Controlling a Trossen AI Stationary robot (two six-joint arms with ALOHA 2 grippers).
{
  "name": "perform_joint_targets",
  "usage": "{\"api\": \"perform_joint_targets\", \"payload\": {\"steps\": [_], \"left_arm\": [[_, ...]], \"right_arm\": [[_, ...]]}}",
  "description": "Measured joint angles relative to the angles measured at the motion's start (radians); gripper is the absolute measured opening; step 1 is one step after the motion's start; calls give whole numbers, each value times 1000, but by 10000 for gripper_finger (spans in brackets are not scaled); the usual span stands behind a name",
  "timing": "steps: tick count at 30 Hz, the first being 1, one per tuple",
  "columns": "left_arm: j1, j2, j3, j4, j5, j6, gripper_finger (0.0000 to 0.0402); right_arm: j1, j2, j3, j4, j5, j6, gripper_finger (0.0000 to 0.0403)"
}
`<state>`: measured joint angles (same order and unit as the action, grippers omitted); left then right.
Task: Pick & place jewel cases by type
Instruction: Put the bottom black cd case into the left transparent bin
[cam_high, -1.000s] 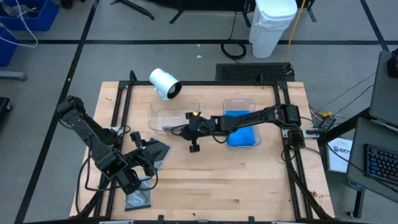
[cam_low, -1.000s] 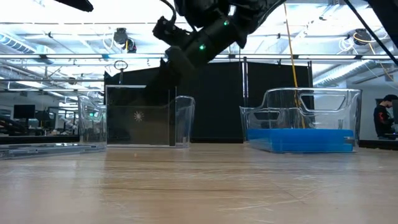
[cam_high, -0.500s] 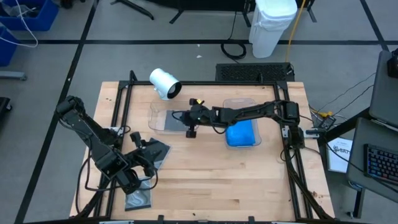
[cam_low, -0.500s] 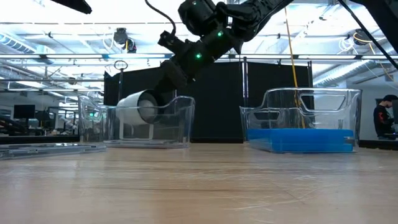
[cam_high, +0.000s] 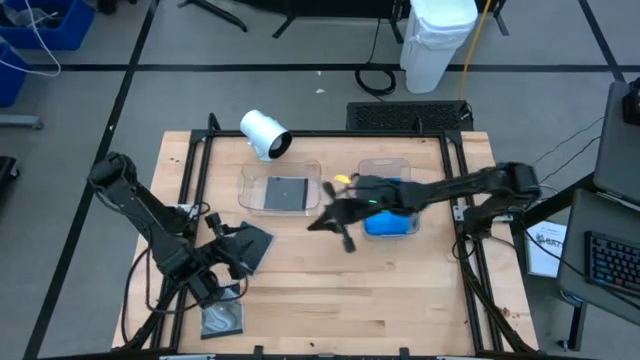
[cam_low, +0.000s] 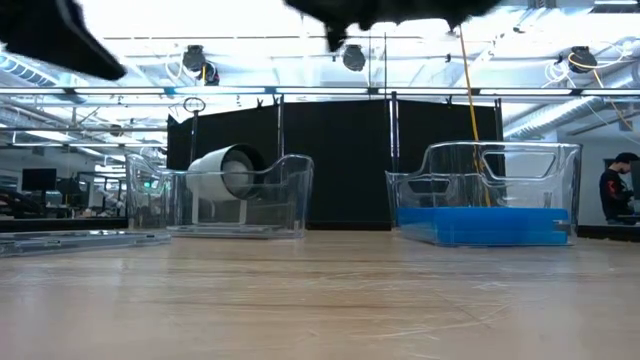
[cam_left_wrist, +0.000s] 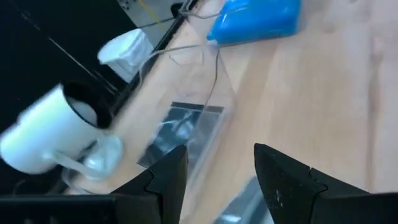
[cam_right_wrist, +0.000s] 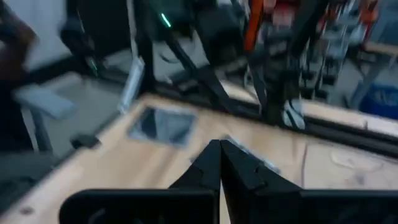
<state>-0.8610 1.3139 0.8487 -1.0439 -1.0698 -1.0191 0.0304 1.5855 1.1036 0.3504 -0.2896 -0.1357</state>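
Right gripper (cam_high: 322, 222) hangs empty over the counter (cam_high: 400, 290) centre, fingers pressed together, between the two trays. Grey case (cam_high: 285, 193) lies flat in the left tray (cam_high: 249, 178); blue cases (cam_high: 390, 215) fill the right tray (cam_high: 385, 163). Left gripper (cam_high: 232, 262), at 8 o'clock, is spread above a grey case (cam_high: 250, 243); another grey case (cam_high: 222, 319) sits at 7 o'clock.

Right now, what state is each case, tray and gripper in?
Left tray: holds one dark case, lying flat.
Right tray: holds blue cases.
Dark cases by the left arm: one at, one at, both flat on the table, unsorted.
White cylinder: on its side behind the left tray.
Left gripper: open, empty.
Right gripper: shut, empty, between the trays.
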Motion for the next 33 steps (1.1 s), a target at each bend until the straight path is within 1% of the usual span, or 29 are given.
{"api": "perform_joint_targets", "payload": {"steps": [2,5,8,10,12,15,17,19,23,26,33], "left_arm": [[-43,-22,-39,6,21,-77,191],[-109,-79,-72,82,130,-110,191],[-122,-143,-78,168,357,-92,191],[-98,-182,-78,222,499,-134,191],[-58,-206,-77,274,654,-199,191],[6,-202,-76,303,941,-296,191],[31,-170,-77,289,1080,-371,191],[45,-120,-77,296,1190,-437,191],[56,21,-77,393,1389,-500,191],[48,129,-77,462,1491,-513,191],[17,357,-75,586,1654,-537,191]], "right_arm": [[22,-70,-141,136,14,41,0],[61,-164,-327,305,103,46,0],[93,-242,-471,447,228,21,0],[107,-271,-546,519,294,15,0],[118,-293,-602,591,332,11,0],[125,-319,-652,666,344,-7,0],[124,-319,-671,681,345,-16,0],[124,-317,-672,689,345,-27,0],[124,-319,-671,701,343,-60,0],[124,-318,-671,701,342,-76,0],[124,-318,-671,703,342,-89,0]]}}
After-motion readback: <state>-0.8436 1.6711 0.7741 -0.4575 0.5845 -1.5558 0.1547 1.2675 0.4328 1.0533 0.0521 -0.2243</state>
